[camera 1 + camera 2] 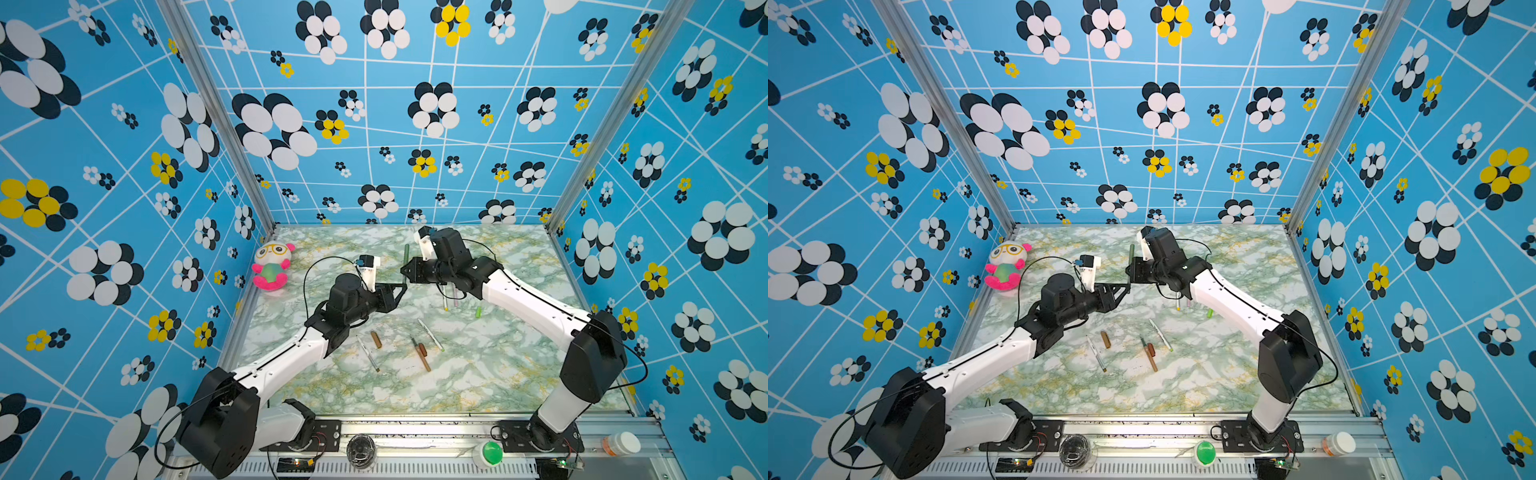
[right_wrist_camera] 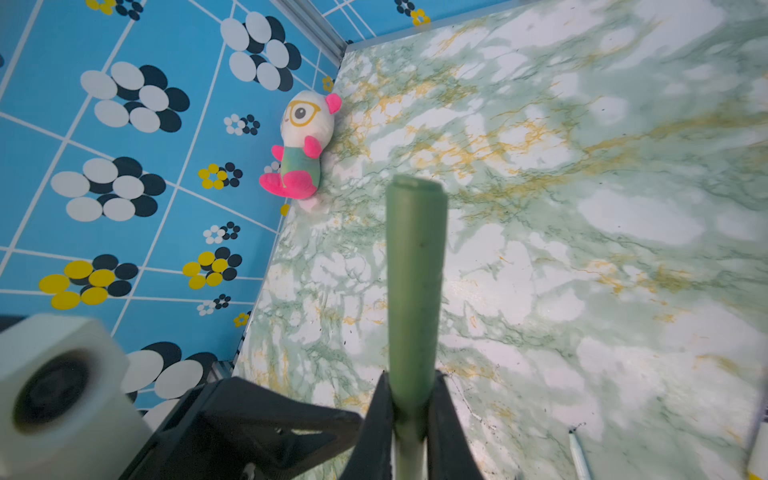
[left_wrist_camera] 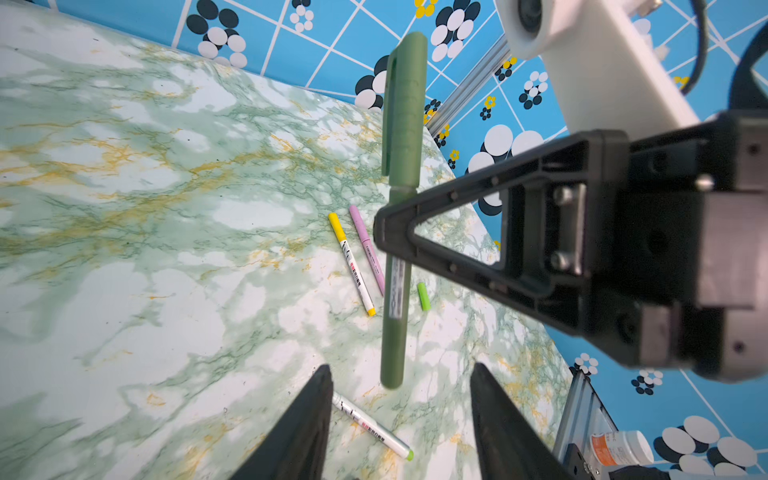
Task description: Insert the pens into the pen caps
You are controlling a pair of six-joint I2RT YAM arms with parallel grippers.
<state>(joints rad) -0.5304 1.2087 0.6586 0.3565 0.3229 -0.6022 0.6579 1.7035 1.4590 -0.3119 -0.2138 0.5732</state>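
Right gripper [image 2: 410,395]: jaws closed on the dark green pen [image 3: 394,332], with its dark green cap [image 3: 405,112] seated just beyond them. The left gripper [image 3: 402,368] stands open and empty at the pen's free end. This pair looks finished, so the next move calls for laying it down and fetching an uncapped pen. Farther off, the lime green cap [image 3: 423,296], brown cap [image 1: 376,339] and reddish-brown cap [image 1: 422,350] lie empty on the table [image 1: 498,374].

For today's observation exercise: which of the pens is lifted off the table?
The dark green pen, clamped in the right gripper above the table; the other pens all lie flat on it.
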